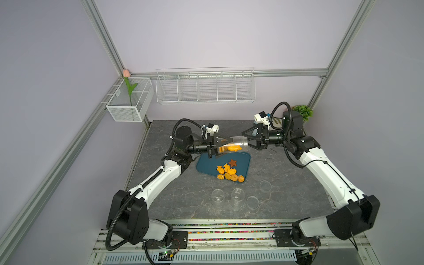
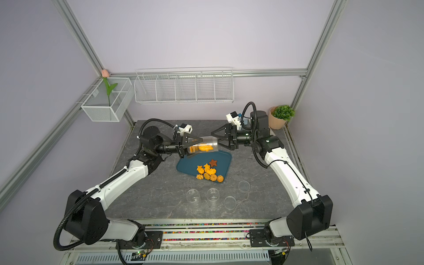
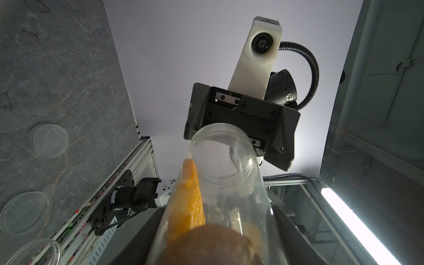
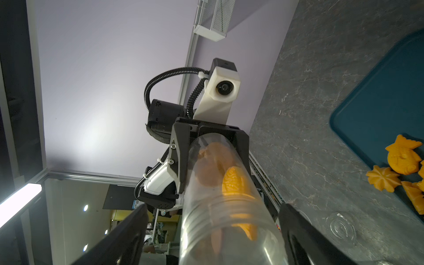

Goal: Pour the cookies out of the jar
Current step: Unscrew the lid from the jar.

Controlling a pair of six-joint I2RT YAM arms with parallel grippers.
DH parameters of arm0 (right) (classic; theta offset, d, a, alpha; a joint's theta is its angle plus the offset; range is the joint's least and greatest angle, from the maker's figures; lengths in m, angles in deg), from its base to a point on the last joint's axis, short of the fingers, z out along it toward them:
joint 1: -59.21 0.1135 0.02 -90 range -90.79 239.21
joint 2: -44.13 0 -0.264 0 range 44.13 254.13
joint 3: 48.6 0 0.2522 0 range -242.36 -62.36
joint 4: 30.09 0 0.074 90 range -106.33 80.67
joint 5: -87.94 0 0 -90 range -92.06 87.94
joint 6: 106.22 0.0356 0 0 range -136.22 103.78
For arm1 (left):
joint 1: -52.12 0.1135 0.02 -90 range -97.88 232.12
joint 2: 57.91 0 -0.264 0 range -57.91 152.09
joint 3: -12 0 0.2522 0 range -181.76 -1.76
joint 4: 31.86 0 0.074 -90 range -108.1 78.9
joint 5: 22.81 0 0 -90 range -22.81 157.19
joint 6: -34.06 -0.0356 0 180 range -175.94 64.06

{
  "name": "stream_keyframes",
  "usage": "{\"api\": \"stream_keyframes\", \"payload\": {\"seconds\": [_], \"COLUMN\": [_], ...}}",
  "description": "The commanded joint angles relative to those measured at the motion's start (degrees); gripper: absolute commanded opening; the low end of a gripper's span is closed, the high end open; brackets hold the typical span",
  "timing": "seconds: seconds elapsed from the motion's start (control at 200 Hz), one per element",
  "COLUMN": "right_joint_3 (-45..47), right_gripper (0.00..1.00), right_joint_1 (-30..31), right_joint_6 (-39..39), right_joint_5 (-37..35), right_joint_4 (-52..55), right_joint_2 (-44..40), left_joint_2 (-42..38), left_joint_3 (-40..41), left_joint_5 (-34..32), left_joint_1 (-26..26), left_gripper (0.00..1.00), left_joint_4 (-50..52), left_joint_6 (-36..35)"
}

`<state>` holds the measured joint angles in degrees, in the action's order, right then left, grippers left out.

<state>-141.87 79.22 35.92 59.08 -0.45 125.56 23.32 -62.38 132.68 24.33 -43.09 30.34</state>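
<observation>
The left tool (image 1: 225, 147) is clenching the clear jar (image 1: 239, 140), holding it on its side high above the table. The right tool (image 1: 246, 141) is waiting released, its jaws spread either side of the jar's mouth without touching it. Most cookies (image 1: 229, 172) are lying heaped on the tray's near corner, and a few are sitting inside the jar.

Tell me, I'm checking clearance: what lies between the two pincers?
The sideways jar, cookies inside, gripped by the left pincer; right pincer open. Both top views.
</observation>
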Motion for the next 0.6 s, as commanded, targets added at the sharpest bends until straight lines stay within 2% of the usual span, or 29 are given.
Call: {"api": "stream_keyframes", "payload": {"seconds": [0.0, 0.25, 0.545, 0.595], "right_joint_3": [1.1, 1.5, 3.8, 3.8], "right_gripper": [0.91, 0.92, 1.00, 0.98], "right_joint_1": [1.9, 3.5, 5.6, 5.6], "right_joint_6": [1.1, 3.0, 4.3, 3.6], "right_joint_5": [1.9, 0.7, 1.4, 1.6], "right_joint_4": [1.4, 0.8, 2.9, 4.1], "right_joint_2": [-1.6, -4.0, -7.4, -7.9], "left_joint_2": [0.2, -1.2, -2.9, -3.4], "left_joint_3": [-2.0, 0.3, 0.7, 1.1], "left_joint_5": [0.9, 1.2, 1.5, 1.5], "left_joint_1": [-0.1, 0.0, 0.0, 0.0], "left_gripper": [0.62, 0.62, 0.62, 0.62], "left_joint_4": [-2.0, -1.5, -0.8, -0.1], "left_joint_6": [-0.3, -0.8, -1.3, -1.8]}}
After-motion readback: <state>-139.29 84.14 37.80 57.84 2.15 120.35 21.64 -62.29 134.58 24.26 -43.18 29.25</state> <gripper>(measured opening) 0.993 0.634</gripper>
